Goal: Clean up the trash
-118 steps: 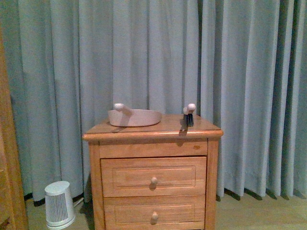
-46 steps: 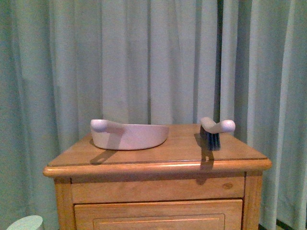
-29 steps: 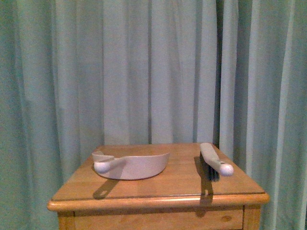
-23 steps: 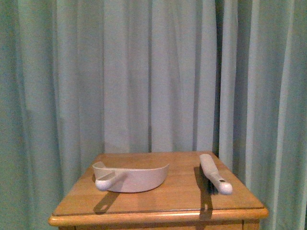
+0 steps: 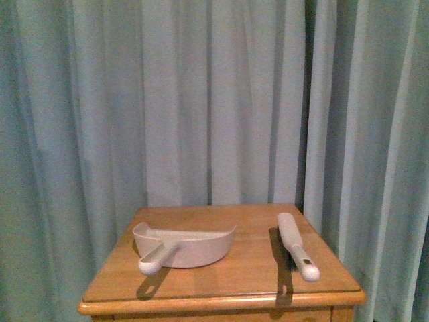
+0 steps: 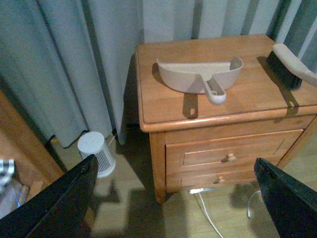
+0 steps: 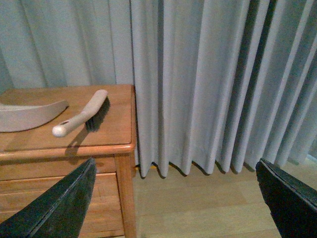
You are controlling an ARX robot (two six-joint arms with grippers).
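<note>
No trash shows in any view. A beige dustpan (image 5: 191, 245) lies on the left of the wooden nightstand top (image 5: 248, 272), handle toward me. A white-handled brush (image 5: 296, 245) with dark bristles lies on the right. The left wrist view looks down on the dustpan (image 6: 198, 77) and the brush (image 6: 290, 67); my left gripper (image 6: 176, 198) is open over the floor in front of the drawers, holding nothing. My right gripper (image 7: 173, 198) is open over bare floor right of the nightstand, away from the brush (image 7: 81, 116). Neither arm appears in the front view.
Blue-grey curtains (image 5: 214, 100) hang close behind and beside the nightstand. A small white ribbed appliance (image 6: 94, 151) stands on the floor to its left, and a white cable (image 6: 208, 218) lies in front. Wooden furniture (image 6: 20, 148) stands further left.
The front view has come closer and risen: the nightstand's drawers have dropped out of sight and its top shows from above. The dustpan and brush have stayed in place.
</note>
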